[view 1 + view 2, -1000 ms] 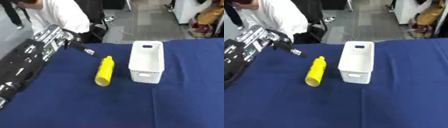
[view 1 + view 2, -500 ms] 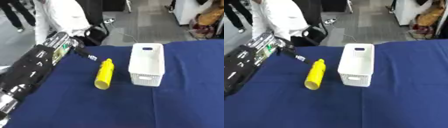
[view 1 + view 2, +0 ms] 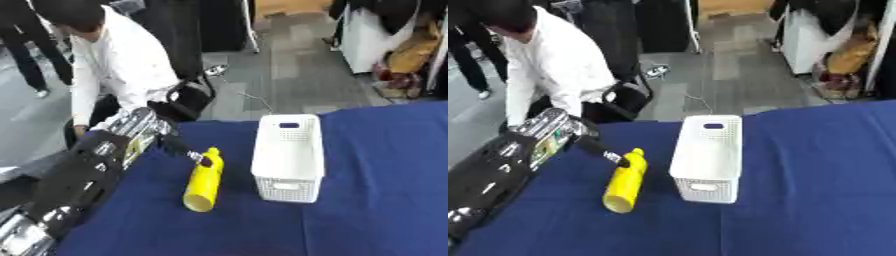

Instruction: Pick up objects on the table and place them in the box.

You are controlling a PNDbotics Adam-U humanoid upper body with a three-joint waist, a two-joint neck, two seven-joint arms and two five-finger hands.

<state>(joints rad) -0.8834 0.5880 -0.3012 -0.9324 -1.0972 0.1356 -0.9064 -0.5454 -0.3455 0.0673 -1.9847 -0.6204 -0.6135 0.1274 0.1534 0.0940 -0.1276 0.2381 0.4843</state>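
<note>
One thing to move: we see a yellow bottle (image 3: 204,181) lying on its side on the blue tabletop (image 3: 367,200). Its narrow cap end points away from us and its wide end points toward us.
Where it goes: the white box (image 3: 287,156) stands just beside the bottle, on its right. We see nothing inside the box from here.
Our left hand (image 3: 604,150): it comes in from the left on a long black and silver arm. The fingers (image 3: 188,153) reach out long and straight, and their tips sit right at the bottle's cap end. They look like they touch it, but they are not curled round it, so they hold nothing.
Our right hand: we cannot see it in either view.
Step now: we think this is the reach for the bottle, just ahead of the grab. The bottle is not lifted yet.
Next move needs: we think the fingers must go round the bottle's body and close on it. Then the bottle must go up, over the near wall of the box, and down inside.
</note>
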